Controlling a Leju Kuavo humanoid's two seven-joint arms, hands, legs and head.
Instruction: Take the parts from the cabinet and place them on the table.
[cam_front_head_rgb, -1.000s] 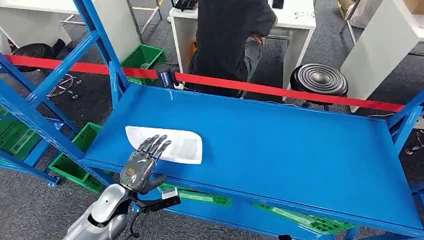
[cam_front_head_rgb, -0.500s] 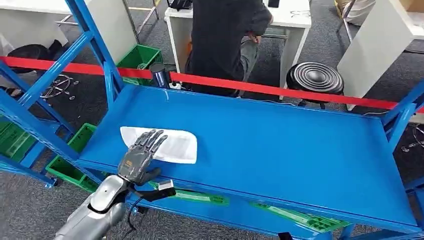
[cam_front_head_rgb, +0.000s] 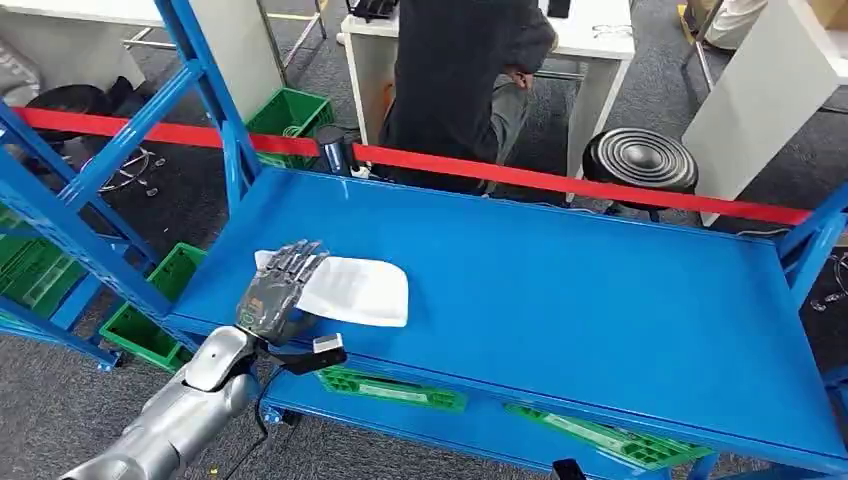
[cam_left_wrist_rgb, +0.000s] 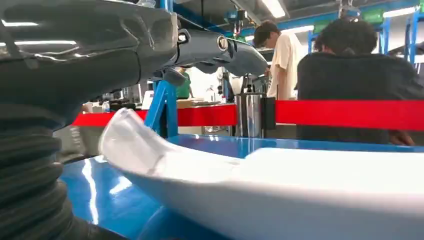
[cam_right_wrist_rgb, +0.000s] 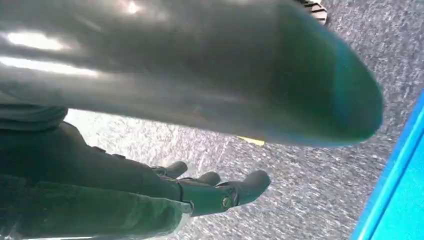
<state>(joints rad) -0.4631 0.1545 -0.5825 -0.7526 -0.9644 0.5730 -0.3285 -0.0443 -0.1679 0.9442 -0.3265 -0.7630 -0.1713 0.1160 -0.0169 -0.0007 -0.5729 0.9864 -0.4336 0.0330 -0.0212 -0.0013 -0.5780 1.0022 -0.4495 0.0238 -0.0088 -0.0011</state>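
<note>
Head view shows you the left hand (cam_front_head_rgb: 277, 291) held above the white part's (cam_front_head_rgb: 352, 290) near end on the blue shelf (cam_front_head_rgb: 560, 300), fingers extended, grip seemingly not closed.

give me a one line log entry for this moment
left hand: fingers over near end of white part, grip unclear | part: on blue shelf | right hand: hanging over floor, holds nothing

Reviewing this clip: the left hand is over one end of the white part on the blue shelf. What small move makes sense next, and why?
Probably close the left hand on the white part before lifting. The hand is held over the part's near end with fingers extended, and the part rests flat on the blue shelf, so no firm grip shows yet. The right hand hangs open over the floor.
</note>
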